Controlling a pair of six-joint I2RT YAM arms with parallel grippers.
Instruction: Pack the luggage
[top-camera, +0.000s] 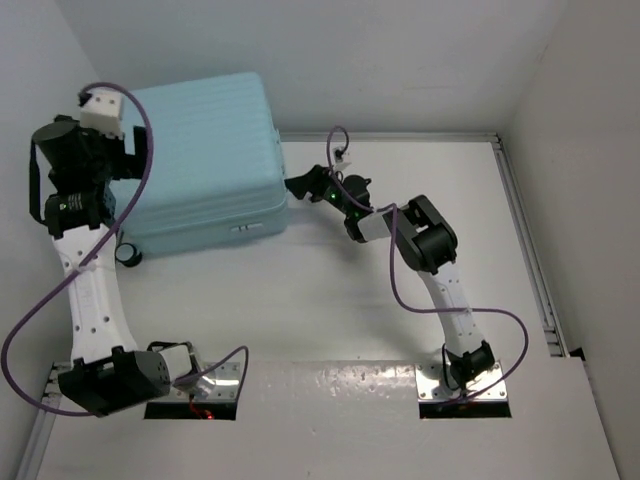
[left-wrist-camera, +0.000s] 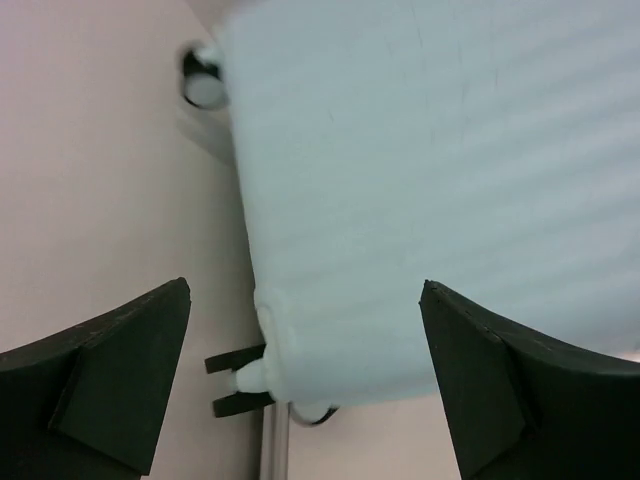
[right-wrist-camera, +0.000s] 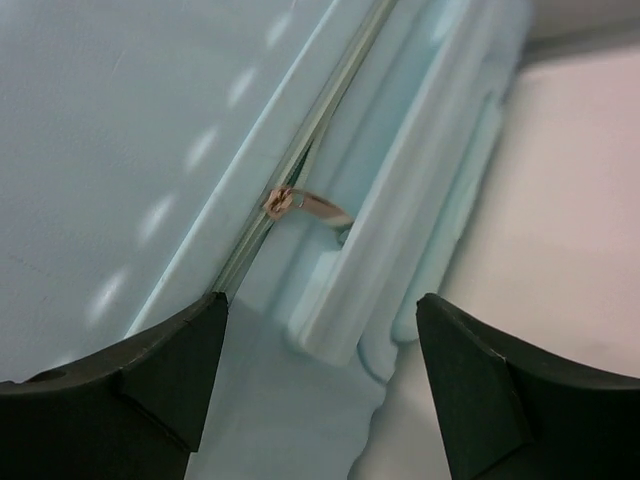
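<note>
A white table (top-camera: 300, 300) stands boxed in by plain pale walls (top-camera: 400, 60), a thin metal rail (top-camera: 528, 250) running along its right edge.

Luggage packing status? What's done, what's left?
Done: suitcase lies shut on the table. In hand: nothing; left gripper and right gripper are both open, the right one facing the zip pull. To do: cannot tell whether the zip is fully run.
</note>
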